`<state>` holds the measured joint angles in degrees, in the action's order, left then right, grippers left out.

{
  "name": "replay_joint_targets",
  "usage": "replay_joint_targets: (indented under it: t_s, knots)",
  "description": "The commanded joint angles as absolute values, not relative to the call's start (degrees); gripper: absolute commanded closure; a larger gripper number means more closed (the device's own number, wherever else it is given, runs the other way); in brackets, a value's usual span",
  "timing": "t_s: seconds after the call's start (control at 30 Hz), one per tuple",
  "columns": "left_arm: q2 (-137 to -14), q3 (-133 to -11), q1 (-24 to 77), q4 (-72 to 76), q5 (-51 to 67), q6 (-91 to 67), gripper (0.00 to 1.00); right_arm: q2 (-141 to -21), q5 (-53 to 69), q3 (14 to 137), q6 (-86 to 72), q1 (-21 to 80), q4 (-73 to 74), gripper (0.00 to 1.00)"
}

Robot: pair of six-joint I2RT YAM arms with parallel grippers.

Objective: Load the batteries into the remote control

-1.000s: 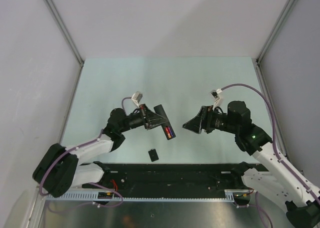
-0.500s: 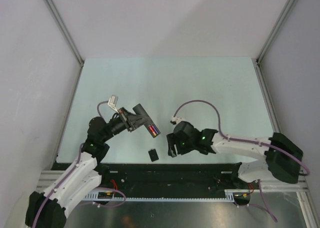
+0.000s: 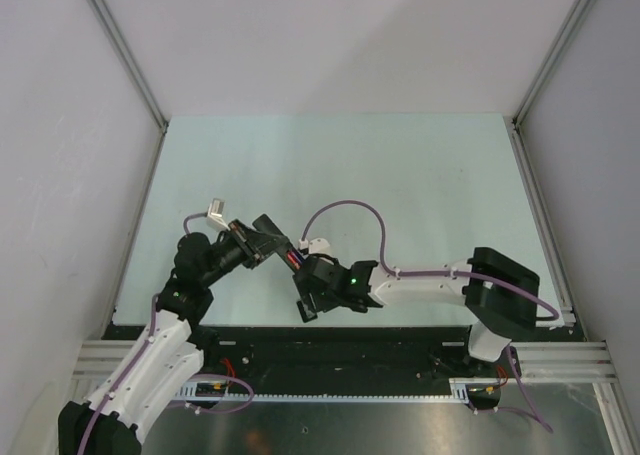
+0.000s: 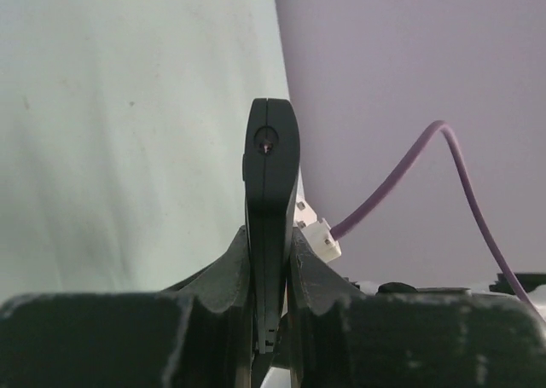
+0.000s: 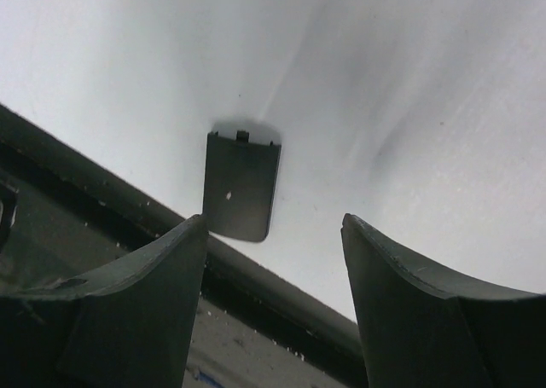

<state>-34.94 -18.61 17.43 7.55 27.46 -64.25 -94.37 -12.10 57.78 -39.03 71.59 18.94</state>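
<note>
Left of centre: left gripper (image 4: 270,256) pinching the remote control (image 4: 271,162) edge-on. A red battery (image 3: 291,258) is visible at the remote's lower-right end.
Centre, low: right gripper (image 5: 275,226) jaws spread, nothing between them, poised over the small black cover (image 5: 241,186), which lies flat near the lower edge of the table (image 3: 420,175).

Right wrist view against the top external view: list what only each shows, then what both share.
Only right wrist: the black cover piece in full, flat on the table by the dark front rail, a small tab on its far edge, seen through the gap between the right gripper's open fingers. Only top external: the left gripper clamped on the remote control, a red battery showing in it. Both: the table and the right gripper.
</note>
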Motion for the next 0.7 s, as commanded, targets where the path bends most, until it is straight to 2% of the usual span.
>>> replay_joint_targets:
  t_s: [0.0, 0.67]
  knots:
    - [-34.1, -21.4, 16.8, 2.9, 24.4, -62.3, 1.00, -98.1, -16.4, 61.9, -39.4, 72.8, 19.2, 0.31]
    - [-40.1, -24.7, 14.7, 3.3, 24.3, -61.2, 1.00, -101.5, -18.5, 64.7, -39.0, 75.7, 17.7, 0.30]
